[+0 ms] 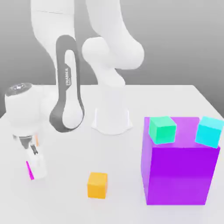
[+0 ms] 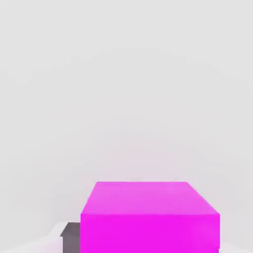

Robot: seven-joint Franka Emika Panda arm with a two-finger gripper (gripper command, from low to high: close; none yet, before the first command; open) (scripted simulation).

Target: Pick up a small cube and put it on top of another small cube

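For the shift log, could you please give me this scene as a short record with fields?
target cube: magenta cube, at the gripper, low over the table, at the exterior view's left
destination: cyan cube, on the purple block, near corner at the exterior view's right
beside it: green cube, also on the purple block
loose on table: orange cube, in front of the robot base
stacking: not yet done

White table (image 1: 175, 100) (matte, evenly lit), plain grey backdrop (image 1: 183, 39) — soft, shadowless light
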